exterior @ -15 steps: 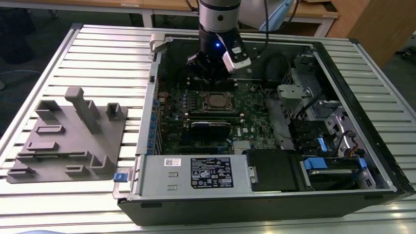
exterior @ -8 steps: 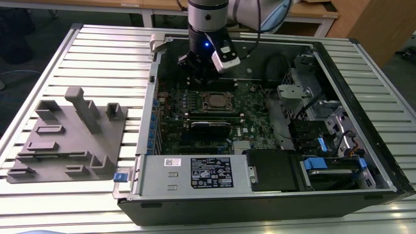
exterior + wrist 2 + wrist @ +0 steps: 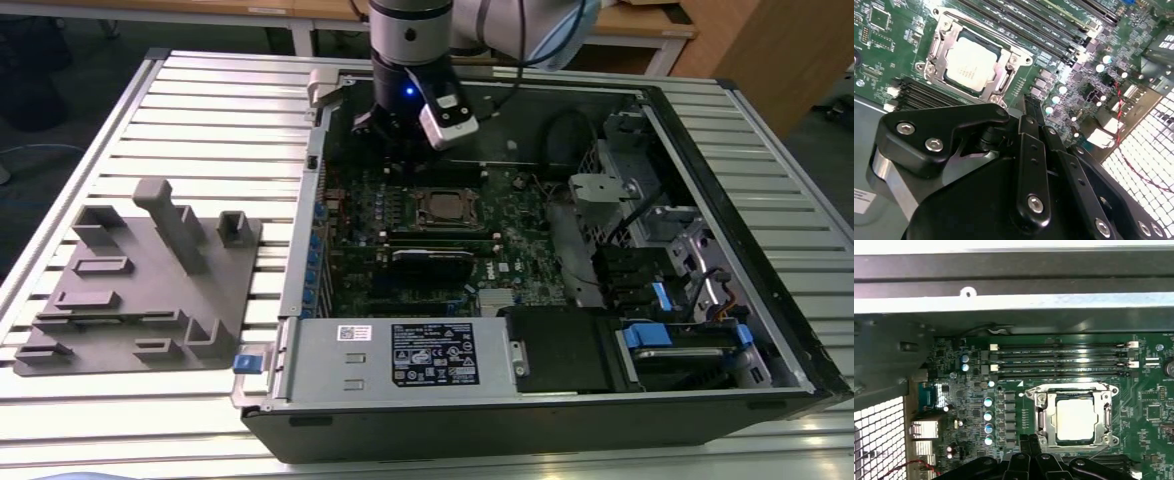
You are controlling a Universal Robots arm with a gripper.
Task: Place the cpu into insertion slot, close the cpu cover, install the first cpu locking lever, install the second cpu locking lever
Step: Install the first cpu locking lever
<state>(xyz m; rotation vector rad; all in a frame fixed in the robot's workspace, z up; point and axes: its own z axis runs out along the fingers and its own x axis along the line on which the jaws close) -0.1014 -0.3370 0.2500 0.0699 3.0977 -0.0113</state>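
And here's the pincer point(image 3: 1031, 439), hanging over the green board point(image 3: 979, 390) inside the open computer case point(image 3: 747, 130), close to the case's far wall in the exterior view. Its fingers sit pressed close together with nothing between them: an empty, closed grip.

The chip point(image 3: 1074, 415) is already home. It lies flat and square in the socket point(image 3: 936, 47), near the middle of the board, with its silver face up. The metal cover point(image 3: 1041, 412) is down over it, its window framing the chip so that the rails press only on the chip's edges. Whether the two levers are latched, the pictures don't settle.

The socket is hemmed in. Long black memory slots point(image 3: 1059, 360) run along one side, a second bank lies along the opposite side, and a row of small round capacitors point(image 3: 988, 415) lines the third. The air straight above the chip is open, so the free way in is from overhead. Out on the slatted table point(image 3: 200, 90), a grey fixture block point(image 3: 147, 290) sits close beside the case, toward the exterior view's left.
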